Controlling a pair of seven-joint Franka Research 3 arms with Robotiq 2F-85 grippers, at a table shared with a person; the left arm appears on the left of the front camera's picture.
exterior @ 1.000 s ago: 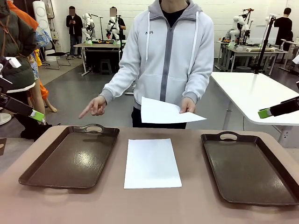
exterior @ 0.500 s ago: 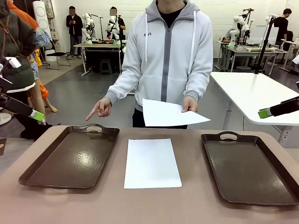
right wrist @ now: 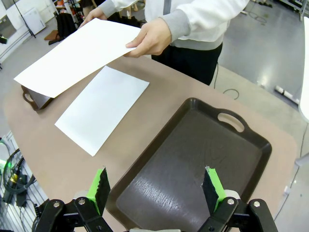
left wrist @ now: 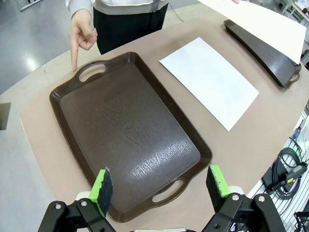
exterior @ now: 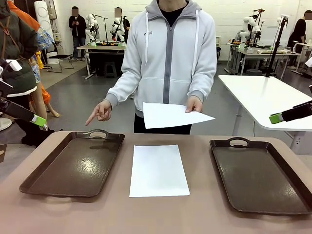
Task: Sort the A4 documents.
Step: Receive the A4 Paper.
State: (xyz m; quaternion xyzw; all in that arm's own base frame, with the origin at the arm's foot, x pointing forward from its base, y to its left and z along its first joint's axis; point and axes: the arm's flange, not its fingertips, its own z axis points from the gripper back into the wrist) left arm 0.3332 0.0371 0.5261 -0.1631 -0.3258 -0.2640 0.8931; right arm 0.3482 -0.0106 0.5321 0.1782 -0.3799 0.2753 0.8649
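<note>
- One A4 sheet (exterior: pixel 158 170) lies flat mid-worktop (exterior: pixel 200 214), between the left tray (exterior: pixel 73 165) and the right tray (exterior: pixel 258 175), touching neither.
- The person's pointing hand (exterior: pixel 100 111) aims at the left tray's far handle. Their other hand (exterior: pixel 194 104) holds a second sheet (exterior: pixel 173 115) above the far edge.
- Judgement: the step in hand is getting the flat sheet into the left tray.
- Flat paper offers no edge to pinch. Best to press one pad lightly on its left margin and drag, or slide it past the near edge and pinch there. Go low and slow to avoid creasing.
- Left gripper (left wrist: pixel 159 182): jaws wide open above the left tray's near handle, holding and touching nothing.
- Right gripper (right wrist: pixel 155 187): jaws wide open over the right tray, empty.
</note>
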